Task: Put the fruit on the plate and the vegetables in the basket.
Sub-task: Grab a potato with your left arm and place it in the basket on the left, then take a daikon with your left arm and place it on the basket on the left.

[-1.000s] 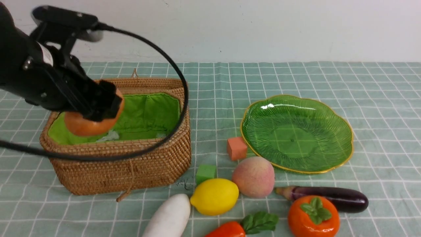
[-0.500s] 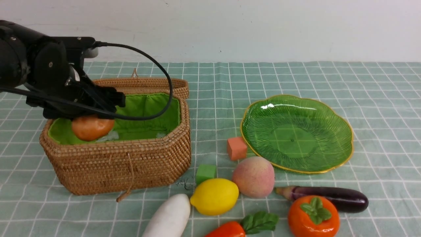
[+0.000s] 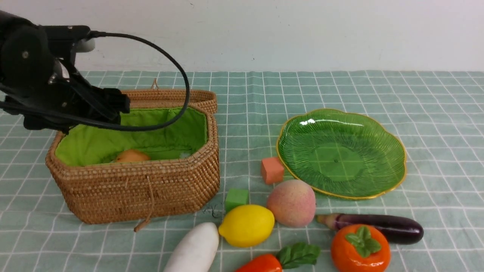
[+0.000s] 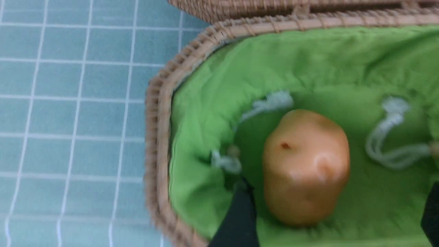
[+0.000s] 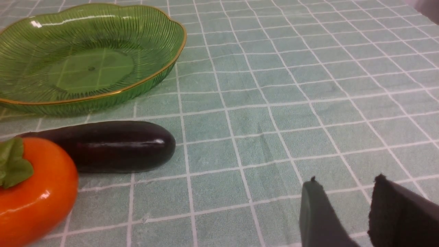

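Green-checked cloth covers the surface (image 3: 340, 87), and over at the basket (image 3: 151, 192) things have changed. A few seconds ago the left hand (image 3: 115, 105) was clamped on the brown-orange oval (image 3: 132, 155) above the open basket. Now that oval lies loose on the green lining directly beneath the hand, which is clear of it with its fingers spread wide and holds nothing. Everything else sits as before, well away from that hand towards the near edge: the radish (image 3: 194, 249), lemon (image 3: 246, 225), peach (image 3: 291, 203) and carrot (image 3: 264, 263). The right hand (image 5: 346, 185) hangs low over the cloth with only a narrow gap between its fingers, empty. The eggplant (image 3: 385, 227) and persimmon (image 3: 360, 249) lie well to its left, touching each other, with the bare plate (image 3: 340, 151) beyond them.
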Available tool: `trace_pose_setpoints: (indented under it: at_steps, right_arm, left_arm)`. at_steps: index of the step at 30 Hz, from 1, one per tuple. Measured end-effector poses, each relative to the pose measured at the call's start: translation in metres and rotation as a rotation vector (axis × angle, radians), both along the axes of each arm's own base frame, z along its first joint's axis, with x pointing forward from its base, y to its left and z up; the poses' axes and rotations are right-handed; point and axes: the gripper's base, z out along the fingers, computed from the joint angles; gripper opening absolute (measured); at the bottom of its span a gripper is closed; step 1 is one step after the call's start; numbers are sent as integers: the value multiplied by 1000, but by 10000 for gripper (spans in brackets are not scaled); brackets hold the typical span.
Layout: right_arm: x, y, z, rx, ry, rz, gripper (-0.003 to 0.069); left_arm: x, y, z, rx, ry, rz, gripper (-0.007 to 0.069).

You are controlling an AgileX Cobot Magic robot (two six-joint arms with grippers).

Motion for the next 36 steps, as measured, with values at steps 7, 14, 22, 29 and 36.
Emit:
trace_pose_setpoints:
  at_steps: [7, 14, 22, 29, 36]
  right_arm:
    - [0, 0, 0, 0, 0, 0, 242]
    - [0, 0, 0, 0, 0, 0, 242]
    - [0, 0, 0, 0, 0, 0, 242]
    - [0, 0, 0, 0, 0, 0, 242]
    - [0, 0, 0, 0, 0, 0, 242]
  left_arm:
    - [-48, -47, -1, -82, 216, -220, 589]
    - [-66, -119, -51, -46, 328, -372, 589]
    - [-50, -142, -114, 84, 457, -329, 592]
    - [-42, -148, -137, 104, 487, -333, 592]
    - [-41, -147, -138, 119, 483, -338, 526]
